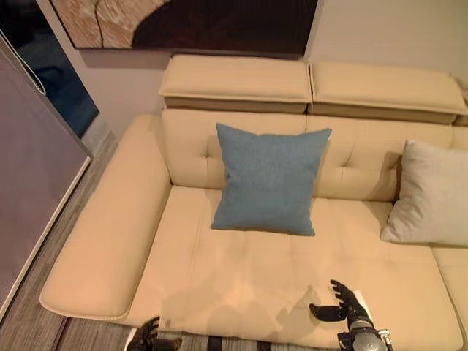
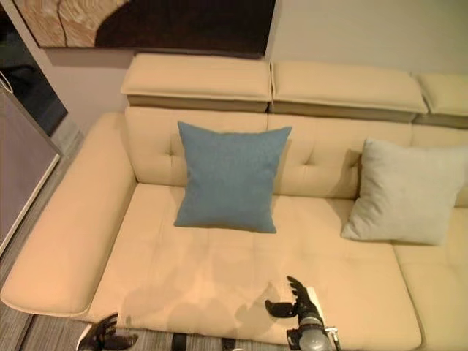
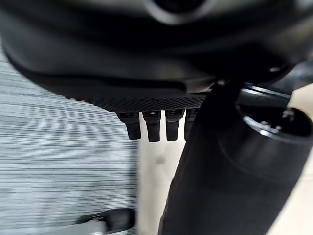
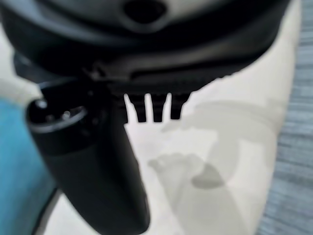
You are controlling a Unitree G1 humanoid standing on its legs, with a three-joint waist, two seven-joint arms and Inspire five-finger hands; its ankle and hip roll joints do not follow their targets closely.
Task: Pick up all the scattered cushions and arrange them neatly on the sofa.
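Observation:
A blue cushion [image 1: 270, 179] stands upright against the backrest of the tan sofa [image 1: 241, 278], near its left half. To its right, a pale grey cushion [image 1: 433, 194] leans on the backrest. My right hand [image 1: 344, 301] hovers over the seat's front edge, fingers spread and relaxed, holding nothing. Low by the sofa's front left corner is my left hand [image 1: 150, 335], with loosely bent fingers and nothing in it. In the right wrist view the right hand's fingers [image 4: 149, 108] point at the bare seat, with the blue cushion [image 4: 19, 166] off to one side.
The sofa's wide armrest [image 1: 110, 234] runs along the left. Grey plank floor [image 1: 29, 322] lies beside and in front of it. A grey-purple roller blind hangs at the far left. A framed picture [image 1: 190, 22] hangs above the backrest.

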